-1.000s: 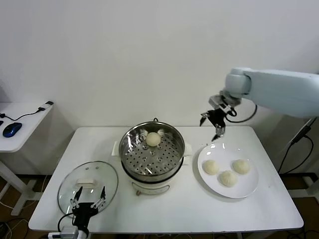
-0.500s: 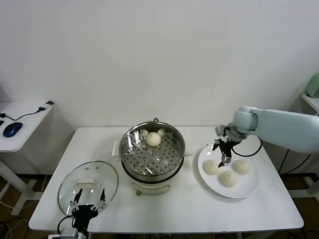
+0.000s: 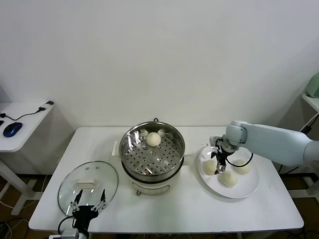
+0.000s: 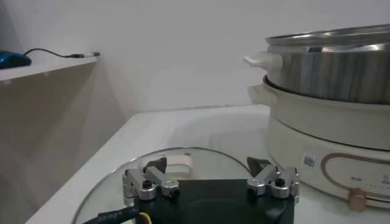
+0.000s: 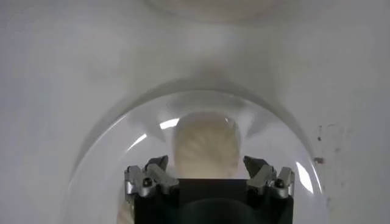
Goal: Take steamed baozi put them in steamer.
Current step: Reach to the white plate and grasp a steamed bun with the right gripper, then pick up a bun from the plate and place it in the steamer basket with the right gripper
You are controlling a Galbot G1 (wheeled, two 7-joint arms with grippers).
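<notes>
Right pincer lowered over a baozi on the plate, its jaws apart.

A white worktop (image 3: 164,209) was seen carrying the steamer (image 3: 152,152) at its middle, with a glass lid (image 3: 87,181) lying flat to the left and a white plate (image 3: 228,171) to the right. 1 steamed baozi (image 3: 153,139) was found on the perforated tray toward the steamer's back wall. 3 baozi were left on the plate, the leftmost baozi (image 5: 206,144) framed between the spread fingers of the right pincer (image 3: 218,164), with contact not discernible. The left pincer (image 3: 87,205) was held open at the near edge of the lid, nothing between its jaws.
</notes>
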